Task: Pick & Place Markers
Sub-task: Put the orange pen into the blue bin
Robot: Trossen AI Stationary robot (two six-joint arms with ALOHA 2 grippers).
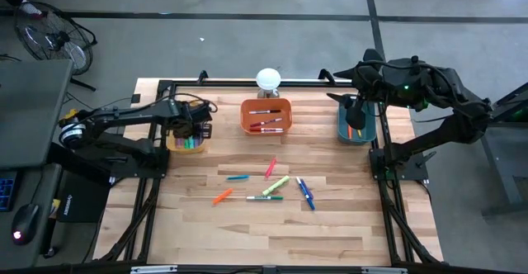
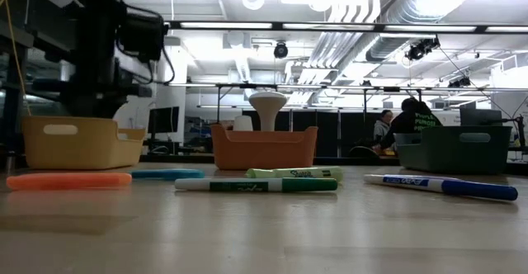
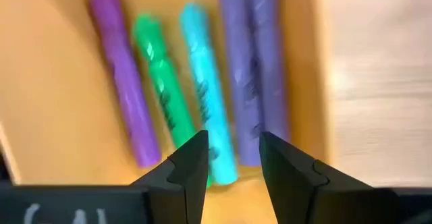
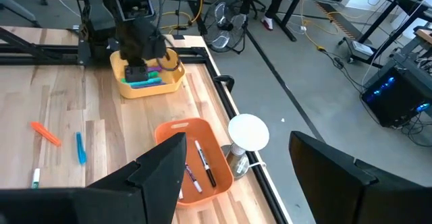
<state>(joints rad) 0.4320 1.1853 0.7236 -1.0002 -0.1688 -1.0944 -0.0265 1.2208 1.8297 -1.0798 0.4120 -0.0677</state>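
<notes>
Several loose markers lie flat on the wooden table: teal (image 1: 238, 177), red (image 1: 271, 168), yellow-green (image 1: 276, 185), green-and-white (image 1: 264, 197), orange (image 1: 222, 196) and blue (image 1: 305, 193). My left gripper (image 3: 233, 153) hangs open over the yellow bin (image 1: 186, 142), fingers pointing down. Purple (image 3: 125, 89), green (image 3: 158, 82), cyan (image 3: 206, 96) and two violet (image 3: 250, 69) markers lie side by side on the bin's floor. My right gripper (image 4: 237, 143) is partly open above the teal bin (image 1: 356, 125), which holds an orange marker. The orange bin (image 1: 266, 115) holds a few markers.
A white round-topped stand (image 1: 268, 79) sits just behind the orange bin at the far edge. Black frame rails run along the table's left, right and far sides. Bare wood lies in front of the loose markers. People are at desks in the room behind (image 2: 404, 121).
</notes>
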